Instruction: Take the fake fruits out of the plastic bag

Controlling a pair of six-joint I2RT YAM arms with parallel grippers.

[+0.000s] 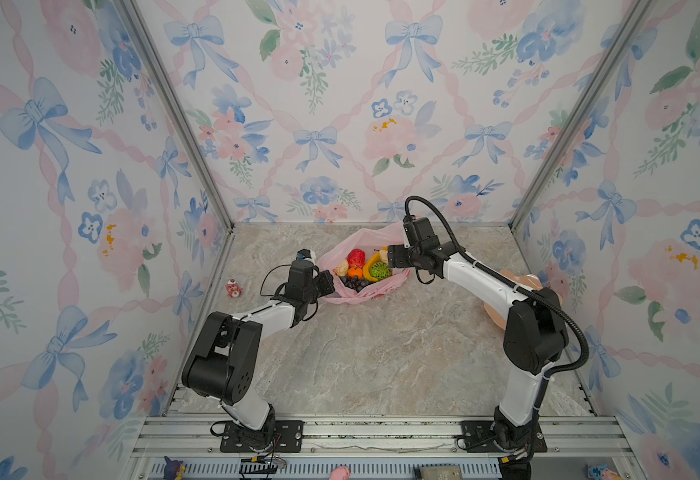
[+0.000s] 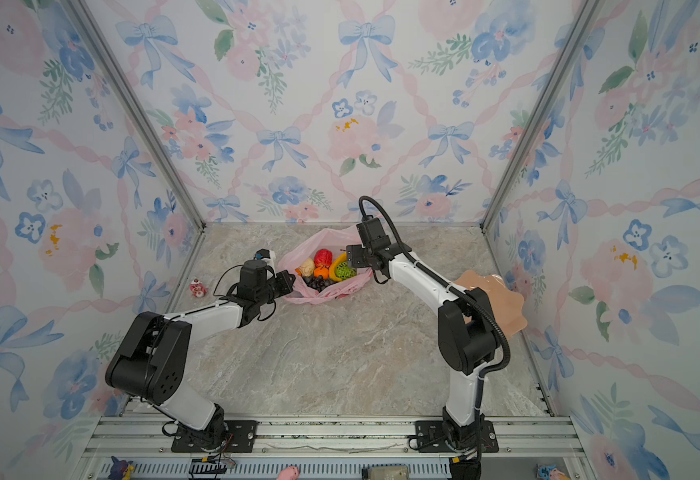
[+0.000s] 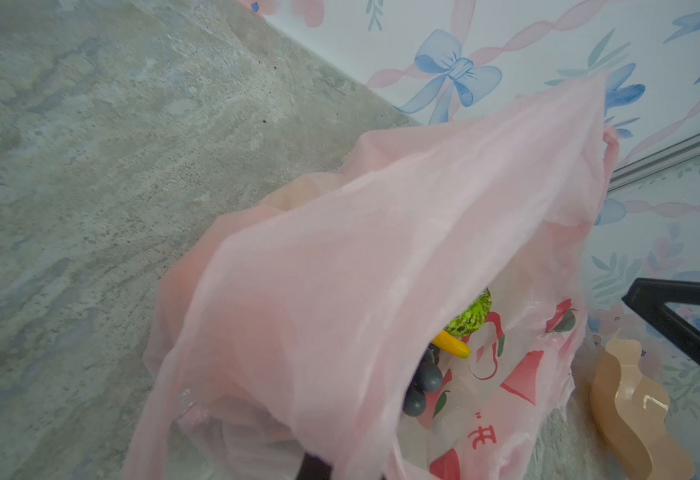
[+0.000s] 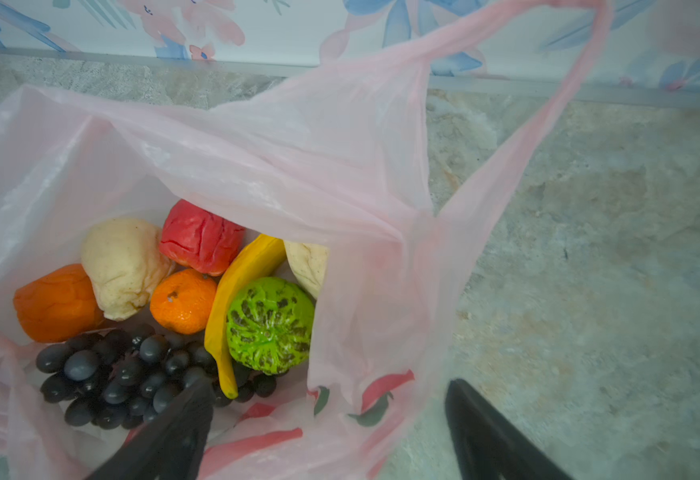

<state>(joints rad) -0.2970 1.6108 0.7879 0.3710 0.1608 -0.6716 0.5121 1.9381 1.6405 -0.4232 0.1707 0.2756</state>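
Marble tabletop (image 1: 360,353); bag (image 4: 298,137) agape. My left pincer (image 1: 330,279) clamps its rim (mouth wide); right pincer (image 4: 331,386) spread astride the film — close on the bag's right rim between the jaws.

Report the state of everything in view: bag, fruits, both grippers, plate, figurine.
plastic bag: mouth open.
fake fruits: all inside the plastic bag.
left gripper: shut on the plastic bag's rim.
right gripper: open, jaws astride the plastic bag's wall.
peach scalloped plate: on the table, no fruit visible on it.
figurine: upright on the table.
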